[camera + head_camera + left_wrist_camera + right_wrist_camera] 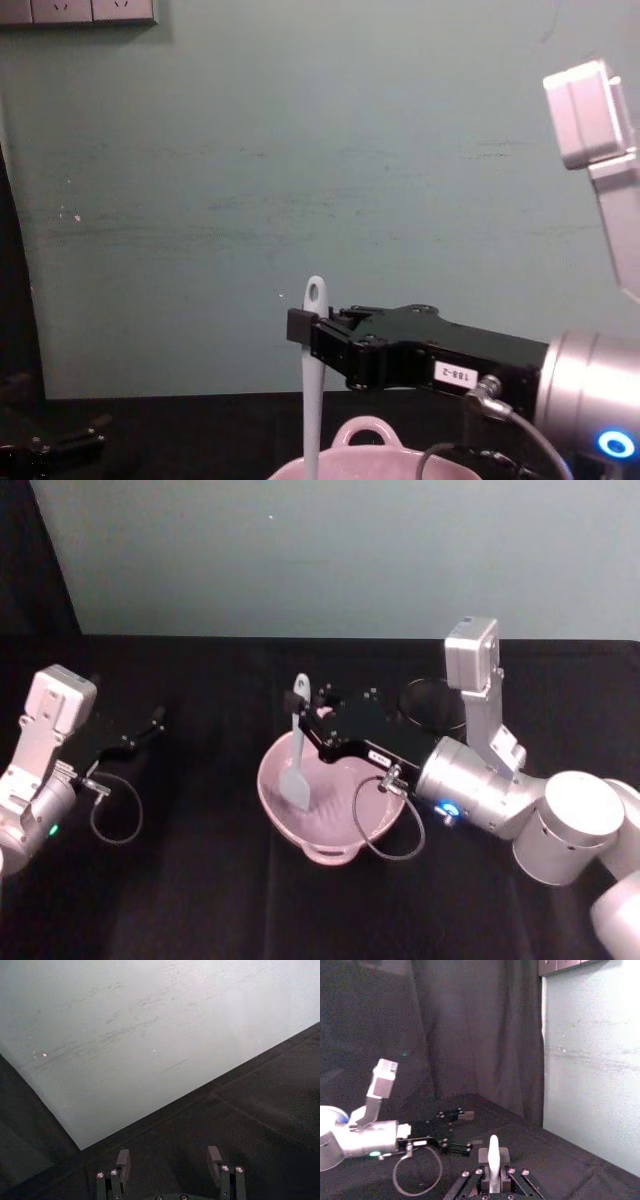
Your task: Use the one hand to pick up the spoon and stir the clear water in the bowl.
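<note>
**Spoon stands in the pink bowl, held by the right gripper**

Closest of all is the fat silver wrist of the right arm, coming in from the right side. Just in front of it sits the bowl, pale pink and shiny, on the black surface. Its little loop handle faces the robot.

The spoon is in the bowl. Its flat blade points down into the bowl and the end with the hole points up. Its long line runs almost straight up and down, with a small lean. I think it is held this way so the blade can reach the water while the gripper stays dry above the rim. The water is clear, so I cannot tell if the blade is wet.

The right gripper is clenched on the spoon handle, just under the hole. It reaches sideways over the bowl, so a small swing of the arm should push the blade around (that would be the stirring).

Farther off to the left, the left gripper rests low near the surface, well apart from the bowl. Its jaws are spread and hold nothing.

Behind it all is the pale green wall.
</note>
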`<state>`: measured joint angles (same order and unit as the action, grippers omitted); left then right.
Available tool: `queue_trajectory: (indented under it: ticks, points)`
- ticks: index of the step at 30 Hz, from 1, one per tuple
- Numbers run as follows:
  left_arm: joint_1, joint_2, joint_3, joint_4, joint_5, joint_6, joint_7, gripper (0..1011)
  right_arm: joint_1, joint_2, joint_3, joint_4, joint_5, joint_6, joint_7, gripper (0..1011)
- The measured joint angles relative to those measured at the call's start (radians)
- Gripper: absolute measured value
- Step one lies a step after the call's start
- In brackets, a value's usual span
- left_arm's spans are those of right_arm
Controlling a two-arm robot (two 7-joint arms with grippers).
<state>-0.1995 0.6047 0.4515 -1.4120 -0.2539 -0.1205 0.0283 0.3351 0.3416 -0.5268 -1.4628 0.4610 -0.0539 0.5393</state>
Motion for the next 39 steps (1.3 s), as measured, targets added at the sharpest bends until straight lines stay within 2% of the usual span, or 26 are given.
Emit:
queue_trajectory:
  ticks: [9,20,25,30,34,39]
  points:
    - [0.0,0.0,0.0,0.0,0.0,0.0,0.0,1011,0.051,-0.036,0.006,0.08,-0.037,-0.03,-0.022,120]
    - [0.0,0.0,0.0,0.0,0.0,0.0,0.0,1011,0.053,-0.022,0.047,0.088,-0.065,-0.036,-0.048,120]
    - [0.0,0.0,0.0,0.0,0.0,0.0,0.0,1011,0.036,-0.001,0.061,0.059,-0.068,-0.02,-0.049,119]
    - [0.0,0.0,0.0,0.0,0.0,0.0,0.0,1011,0.002,0.037,0.067,-0.008,-0.065,0.021,-0.039,120]
    - [0.0,0.0,0.0,0.0,0.0,0.0,0.0,1011,-0.031,0.062,0.07,-0.062,-0.044,0.056,-0.03,119]
    - [0.0,0.0,0.0,0.0,0.0,0.0,0.0,1011,-0.059,0.075,0.065,-0.105,-0.02,0.077,-0.021,120]
